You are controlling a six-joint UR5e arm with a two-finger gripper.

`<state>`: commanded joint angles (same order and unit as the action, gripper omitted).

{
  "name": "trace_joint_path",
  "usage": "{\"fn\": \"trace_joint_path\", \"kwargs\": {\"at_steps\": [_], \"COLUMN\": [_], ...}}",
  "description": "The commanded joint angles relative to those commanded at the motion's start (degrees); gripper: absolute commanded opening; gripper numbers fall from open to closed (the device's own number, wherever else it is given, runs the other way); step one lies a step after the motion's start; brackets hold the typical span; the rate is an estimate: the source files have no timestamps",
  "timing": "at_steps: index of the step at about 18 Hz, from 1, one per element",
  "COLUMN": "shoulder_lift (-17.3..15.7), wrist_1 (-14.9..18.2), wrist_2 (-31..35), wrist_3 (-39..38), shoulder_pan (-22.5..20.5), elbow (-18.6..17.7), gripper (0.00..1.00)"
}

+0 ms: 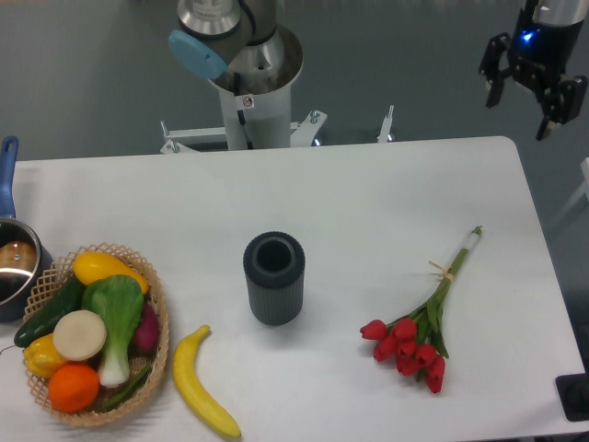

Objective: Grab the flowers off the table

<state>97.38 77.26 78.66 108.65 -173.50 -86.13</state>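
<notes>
The flowers point(419, 331) lie flat on the white table point(368, 193) at its right side: a bunch of red tulips with heads toward the front and thin green stems running up and right, tied with tan string. My gripper point(519, 114) hangs at the top right, past the table's far right corner and well away from the flowers. Its two black fingers are spread apart with nothing between them.
A dark ribbed cylindrical vase point(274, 277) stands in the table's middle. A banana point(202, 384) lies at the front, beside a wicker basket point(158, 354) of vegetables and fruit. A blue pot point(13, 262) sits at the left edge. The arm's base point(248, 87) stands behind the table.
</notes>
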Motion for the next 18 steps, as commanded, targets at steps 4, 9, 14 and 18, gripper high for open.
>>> {"fn": "trace_joint_path", "kwargs": {"at_steps": [4, 9, 14, 18], "shoulder_lift": [-0.1, 2.2, 7.2, 11.2], "wrist_1": [-8.2, -13.0, -14.3, -17.0], "wrist_2": [-0.9, -0.9, -4.5, -6.8], "wrist_3": [-6.6, -18.9, -28.0, -33.0], "shoulder_pan": [2.7, 6.7, 11.3, 12.6], "elbow": [-4.5, -6.0, -5.1, -5.0], "gripper": [1.0, 1.0, 1.0, 1.0]}}
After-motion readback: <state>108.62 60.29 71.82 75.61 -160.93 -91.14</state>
